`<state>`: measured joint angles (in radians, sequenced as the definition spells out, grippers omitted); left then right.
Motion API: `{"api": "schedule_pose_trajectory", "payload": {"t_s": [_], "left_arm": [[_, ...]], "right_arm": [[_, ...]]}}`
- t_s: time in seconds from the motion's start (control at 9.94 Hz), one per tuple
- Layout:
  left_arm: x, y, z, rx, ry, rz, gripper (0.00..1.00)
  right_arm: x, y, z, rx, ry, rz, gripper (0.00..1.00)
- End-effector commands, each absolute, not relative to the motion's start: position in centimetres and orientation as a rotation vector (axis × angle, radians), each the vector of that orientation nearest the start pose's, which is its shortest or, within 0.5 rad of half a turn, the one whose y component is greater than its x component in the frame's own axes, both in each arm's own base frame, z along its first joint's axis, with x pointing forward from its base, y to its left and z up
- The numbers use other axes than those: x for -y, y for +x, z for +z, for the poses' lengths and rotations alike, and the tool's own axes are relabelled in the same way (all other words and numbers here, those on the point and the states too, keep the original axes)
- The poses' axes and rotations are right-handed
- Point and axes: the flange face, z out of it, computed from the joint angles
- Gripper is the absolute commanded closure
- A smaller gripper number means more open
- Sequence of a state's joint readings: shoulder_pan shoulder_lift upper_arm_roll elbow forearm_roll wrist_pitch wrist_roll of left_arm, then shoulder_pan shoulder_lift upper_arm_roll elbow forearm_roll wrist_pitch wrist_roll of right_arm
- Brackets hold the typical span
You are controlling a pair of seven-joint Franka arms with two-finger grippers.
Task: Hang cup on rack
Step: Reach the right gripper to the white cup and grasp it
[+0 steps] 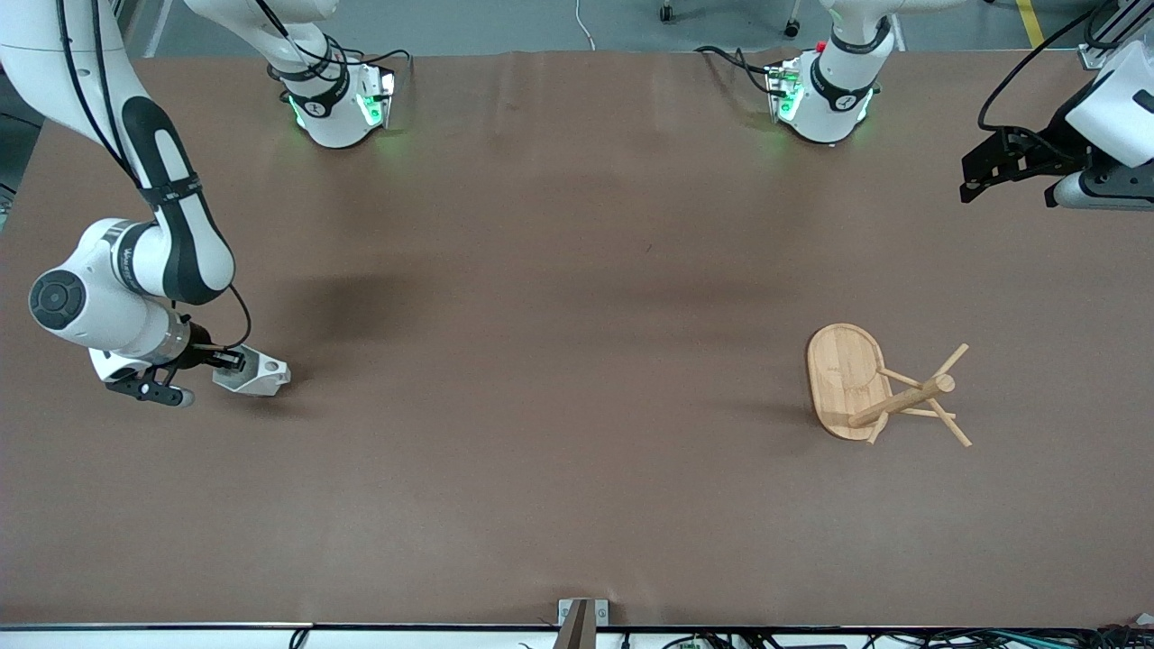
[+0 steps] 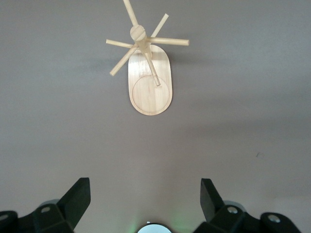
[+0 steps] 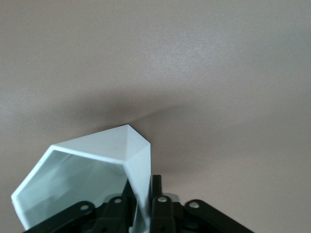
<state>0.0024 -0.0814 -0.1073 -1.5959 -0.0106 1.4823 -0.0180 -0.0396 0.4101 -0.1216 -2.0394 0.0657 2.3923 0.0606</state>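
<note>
Right gripper (image 3: 141, 213) low at right arm's end of tabletop (image 1: 541, 361), fingers closing on wall of cup (image 1: 252, 376), one inside rim, one outside. Cup sits on tabletop, white, faceted. Left gripper (image 2: 146, 204) up in air over left arm's end, jaws spread wide, holding nothing; arm waits. Rack (image 1: 888, 389) upright on oval base, well apart from cup, pegs bare.
</note>
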Motion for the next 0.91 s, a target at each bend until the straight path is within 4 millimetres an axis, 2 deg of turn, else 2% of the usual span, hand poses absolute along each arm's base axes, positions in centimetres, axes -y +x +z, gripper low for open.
{"api": "schedule_pose_trajectory", "payload": {"t_s": [0.0, 0.2, 0.4, 0.5, 0.7, 0.8], "left_arm": [[8.1, 52.5, 63.3, -0.228, -3.115, 0.112, 0.00], [9.5, 52.3, 63.9, -0.271, -3.123, 0.094, 0.00], [12.4, 51.8, 64.0, -0.352, -3.166, 0.088, 0.00], [14.3, 51.4, 64.3, -0.405, -3.179, 0.077, 0.00], [19.5, 50.5, 64.5, -0.561, -3.165, 0.040, 0.00], [22.3, 50.1, 64.1, -0.642, -3.156, 0.017, 0.00]], "right_arm": [[9.5, 58.5, 23.6, -0.389, -3.091, 0.073, 0.99], [10.4, 60.0, 25.9, -0.113, -3.104, 0.062, 0.99], [8.2, 62.5, 30.8, 0.090, -3.070, 0.186, 0.99], [6.6, 63.2, 32.5, 0.215, -3.048, 0.217, 0.99], [2.0, 63.1, 34.0, 0.345, -2.986, 0.325, 0.99], [-1.0, 62.5, 34.7, 0.340, -2.857, 0.356, 0.99]]}}
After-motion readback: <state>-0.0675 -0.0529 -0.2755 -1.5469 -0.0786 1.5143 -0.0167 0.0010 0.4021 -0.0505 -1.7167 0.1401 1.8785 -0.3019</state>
